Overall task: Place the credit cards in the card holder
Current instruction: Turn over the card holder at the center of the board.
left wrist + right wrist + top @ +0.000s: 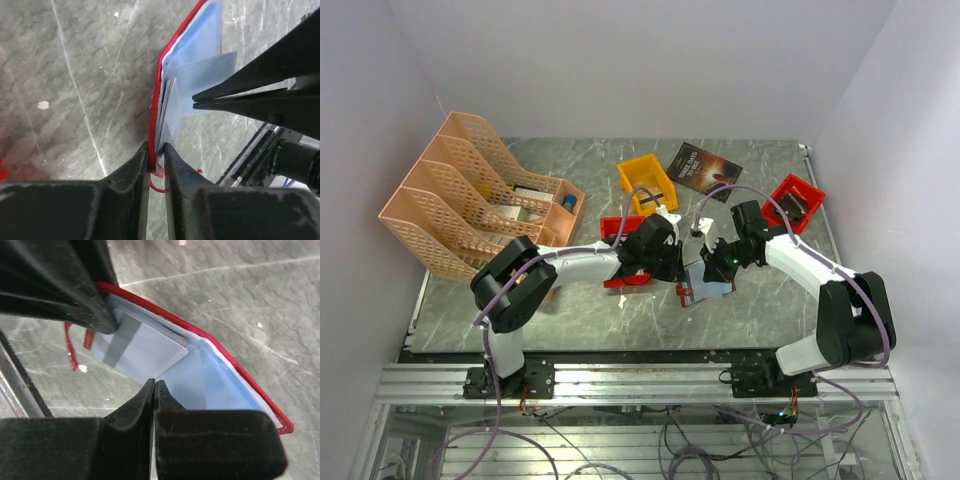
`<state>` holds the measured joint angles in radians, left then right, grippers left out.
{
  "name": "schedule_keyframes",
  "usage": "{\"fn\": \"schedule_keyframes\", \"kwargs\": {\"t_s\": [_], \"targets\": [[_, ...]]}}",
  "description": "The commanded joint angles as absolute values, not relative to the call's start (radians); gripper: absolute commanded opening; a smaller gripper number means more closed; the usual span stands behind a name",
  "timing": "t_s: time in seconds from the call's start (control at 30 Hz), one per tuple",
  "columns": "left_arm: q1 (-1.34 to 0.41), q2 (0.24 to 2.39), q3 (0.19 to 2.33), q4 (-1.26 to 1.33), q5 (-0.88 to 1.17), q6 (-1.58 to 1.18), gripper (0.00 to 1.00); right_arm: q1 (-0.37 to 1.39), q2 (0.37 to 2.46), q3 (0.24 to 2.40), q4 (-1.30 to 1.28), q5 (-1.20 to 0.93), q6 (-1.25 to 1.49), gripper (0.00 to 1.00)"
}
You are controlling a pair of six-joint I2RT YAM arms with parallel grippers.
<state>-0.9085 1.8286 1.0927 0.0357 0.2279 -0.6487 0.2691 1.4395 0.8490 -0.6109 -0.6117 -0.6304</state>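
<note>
Orange slotted file rack (470, 195), yellow bin (647, 183), dark booklet (704, 168), red bin (793, 201), grey marbled table (570, 310).

card holder (710, 281), red bin (613, 226) midway, near table (570, 322) open

The top external camera is looking down from high behind the near edge of the desk (580, 315), far enough back to be covering its whole surface. Each wrist camera is looking along its own fingers at very close range: the left claw (157, 146) and the right claw (154, 383). All three views are sharing the card holder (705, 283), and each wrist view is also showing the opposite claw.
</note>
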Motion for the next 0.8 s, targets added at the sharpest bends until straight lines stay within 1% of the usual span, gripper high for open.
{"fn": "schedule_keyframes", "kwargs": {"t_s": [0.0, 0.1, 0.23, 0.3, 0.47, 0.63, 0.77], "targets": [[-0.903, 1.845, 1.155, -0.097, 0.104, -0.574, 0.28, 0.262, 1.478, 0.844, -0.556, -0.516, -0.554, 0.0], [-0.902, 1.808, 1.17, -0.136, 0.023, -0.562, 0.33, 0.259, 1.502, 0.849, -0.55, -0.493, -0.533, 0.0], [-0.902, 1.719, 1.148, -0.135, -0.056, -0.549, 0.39, 0.252, 1.509, 0.848, -0.545, -0.509, -0.519, 0.0], [-0.903, 1.67, 1.116, -0.112, -0.077, -0.548, 0.42, 0.249, 1.516, 0.853, -0.553, -0.538, -0.516, 0.0], [-0.903, 1.588, 1.059, -0.053, -0.064, -0.552, 0.46, 0.245, 1.558, 0.876, -0.579, -0.585, -0.517, 0.0], [-0.902, 1.551, 1.027, -0.015, -0.046, -0.565, 0.43, 0.244, 1.576, 0.89, -0.59, -0.63, -0.52, 0.0], [-0.903, 1.504, 0.956, 0.085, 0.016, -0.628, 0.33, 0.245, 1.582, 0.904, -0.592, -0.666, -0.515, 0.0]]}}
